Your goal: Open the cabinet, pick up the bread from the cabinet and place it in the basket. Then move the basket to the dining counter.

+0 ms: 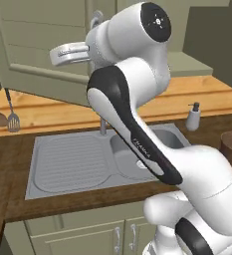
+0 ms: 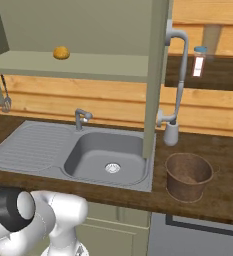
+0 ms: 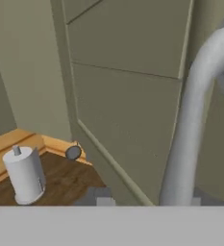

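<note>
The cabinet stands open: its right door [image 2: 155, 75] is swung out edge-on, and the left door's panel [image 3: 128, 110] is close in the hand view. The bread [image 2: 61, 52], a small golden bun, lies on the cabinet's shelf [image 2: 88, 65]. My gripper [image 3: 147, 199] is open at the door's curved silver handle [image 3: 190, 120]. The bar runs down between the fingertips [image 3: 100, 196], nearer the right one, with a gap on its left. The brown basket [image 2: 189, 176] stands upright and empty on the dark wood counter [image 2: 218, 150] right of the sink. I cannot tell whether this is the dining counter.
A grey sink [image 2: 108, 155] with drainboard and tap [image 2: 81, 117] lies below the cabinet. A soap dispenser [image 1: 193, 117] stands behind the basket, and a blue-lidded jar [image 2: 200, 60] on a shelf to the right. Utensils [image 1: 5, 117] hang at left. A paper towel roll [image 3: 24, 175] stands on the counter.
</note>
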